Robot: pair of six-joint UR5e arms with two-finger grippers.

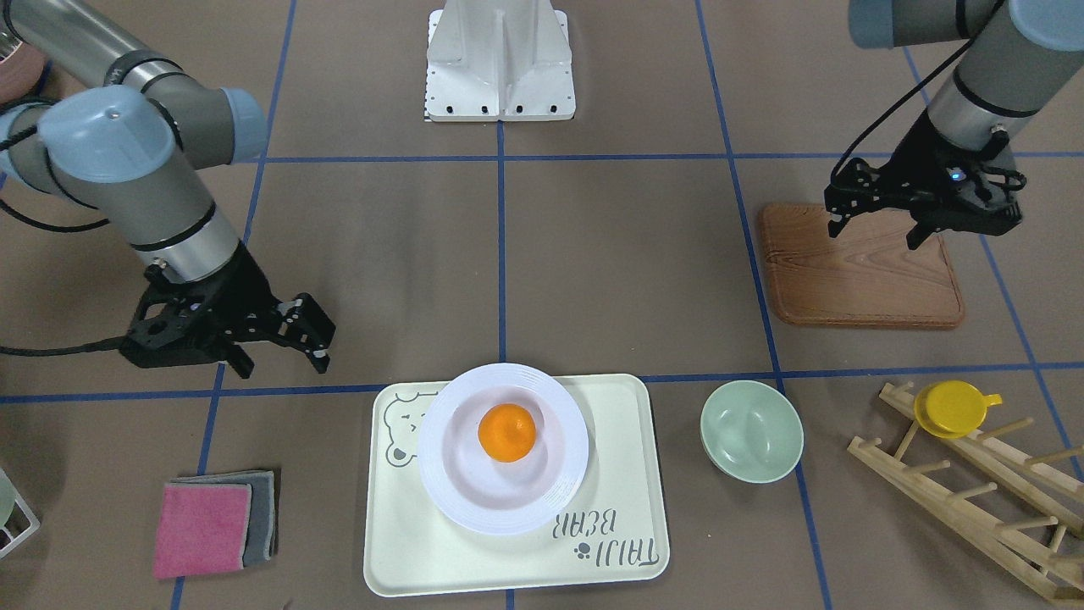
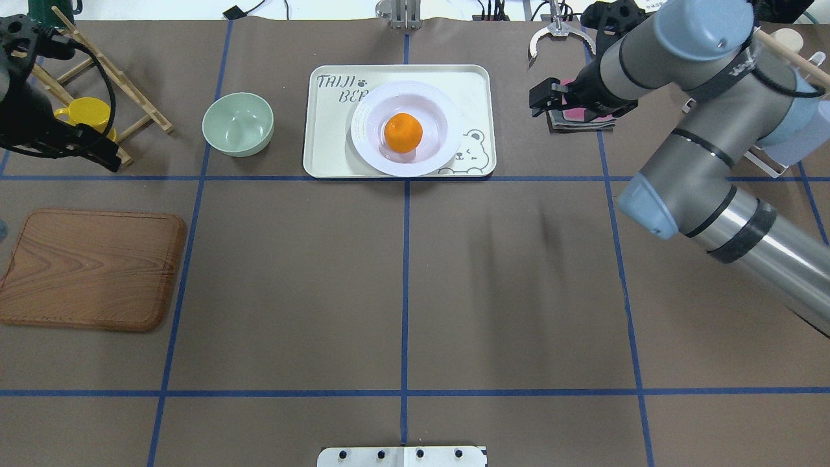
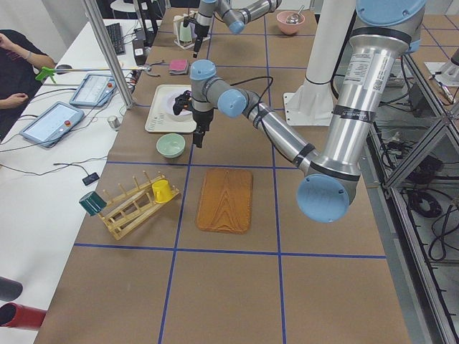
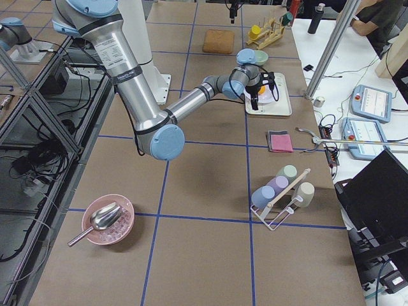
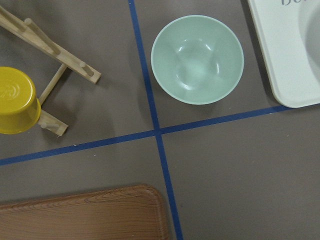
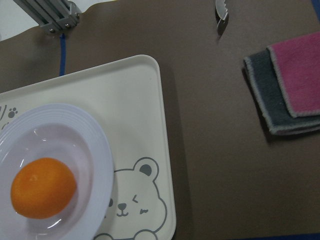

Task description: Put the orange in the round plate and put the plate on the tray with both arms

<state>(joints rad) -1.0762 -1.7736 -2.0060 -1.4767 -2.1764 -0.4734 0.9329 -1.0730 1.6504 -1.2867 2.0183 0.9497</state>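
The orange point(image 1: 506, 432) point(image 2: 403, 132) point(image 6: 43, 187) rests in the well of the white round plate point(image 1: 440, 487) point(image 2: 363, 146) point(image 6: 100, 150). That plate stands on the cream tray point(image 1: 406, 551) point(image 2: 324, 155) point(image 6: 142, 95) with the bear drawing. My right gripper point(image 1: 283, 363) point(image 2: 543, 102) hovers open and empty beside the tray, near the cloths, touching nothing. Over by the wooden board, my left gripper point(image 1: 875, 235) point(image 2: 104, 155) also hangs open with nothing between its fingers.
A pale-green bowl point(image 1: 751, 430) point(image 2: 237, 123) point(image 5: 197, 59) sits beside the tray. A wooden board point(image 1: 855, 280) point(image 2: 91, 266), a wooden rack point(image 1: 974, 474) with a yellow cup point(image 1: 955, 408), and folded pink and grey cloths point(image 1: 212, 525) point(image 6: 290, 90) lie around.
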